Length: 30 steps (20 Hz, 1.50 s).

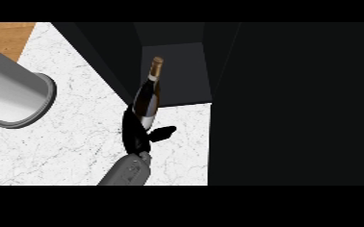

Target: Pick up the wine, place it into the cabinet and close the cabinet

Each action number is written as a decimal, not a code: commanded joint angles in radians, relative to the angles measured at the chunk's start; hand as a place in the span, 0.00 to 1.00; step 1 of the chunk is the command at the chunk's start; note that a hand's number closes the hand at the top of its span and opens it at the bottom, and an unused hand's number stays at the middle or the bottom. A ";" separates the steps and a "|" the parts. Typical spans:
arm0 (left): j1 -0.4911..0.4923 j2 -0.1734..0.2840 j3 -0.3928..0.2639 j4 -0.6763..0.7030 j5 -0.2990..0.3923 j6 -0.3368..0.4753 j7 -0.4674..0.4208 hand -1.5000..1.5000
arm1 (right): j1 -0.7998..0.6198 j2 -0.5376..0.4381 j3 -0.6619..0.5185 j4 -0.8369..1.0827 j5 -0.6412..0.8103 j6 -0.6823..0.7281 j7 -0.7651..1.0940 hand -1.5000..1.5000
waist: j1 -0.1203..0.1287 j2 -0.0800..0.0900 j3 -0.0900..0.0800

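Wine bottle [148, 96] carried toward the open cabinet [177, 77], frame centre

Hand [136, 133] at lower centre has fingers curled round the bottle's base; judged best kept upright, eased fully inside above the worktop [71, 139] before letting go.

Dark wine bottle [148, 94], gold cap, white label, tilting neck-first into the open dark cabinet [181, 72].

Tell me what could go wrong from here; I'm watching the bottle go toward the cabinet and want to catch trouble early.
1. The hand grips the wine bottle only at its base, so the tall bottle could tip.
2. The bottle's neck sits close to the cabinet opening's left edge and might clip it.
3. The dark door panel at right hides much of the view, so alignment is hard to judge.
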 commanded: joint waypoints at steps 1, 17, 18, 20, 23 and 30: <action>-0.249 0.003 -0.013 -0.137 -0.067 0.047 -0.151 0.00 | 0.007 0.002 -0.004 -0.022 -0.017 -0.009 0.010 0.00 | -0.020 -0.027 0.004; -0.244 0.003 -0.060 -0.368 0.138 -0.034 -0.266 0.00 | 0.007 0.009 0.005 -0.042 -0.001 -0.035 0.022 0.00 | 0.031 -0.040 0.001; -0.234 0.018 -0.067 -0.386 0.154 -0.044 -0.274 0.00 | 0.011 0.007 -0.005 -0.047 -0.003 -0.038 0.021 0.00 | 0.037 -0.041 0.002; -0.239 -0.002 -0.099 -0.426 0.190 -0.060 -0.287 0.00 | 0.006 0.012 0.000 -0.046 -0.002 -0.049 0.030 0.00 | 0.037 -0.036 0.001; -0.202 0.013 -0.123 -0.505 0.241 -0.081 -0.350 0.00 | 0.005 0.012 -0.018 -0.070 -0.002 -0.065 0.033 0.00 | 0.058 -0.032 0.001; 0.010 0.088 -0.096 -0.734 0.426 -0.245 -0.626 0.00 | 0.038 -0.034 -0.058 -0.180 -0.007 -0.103 0.102 0.00 | 0.089 -0.018 0.006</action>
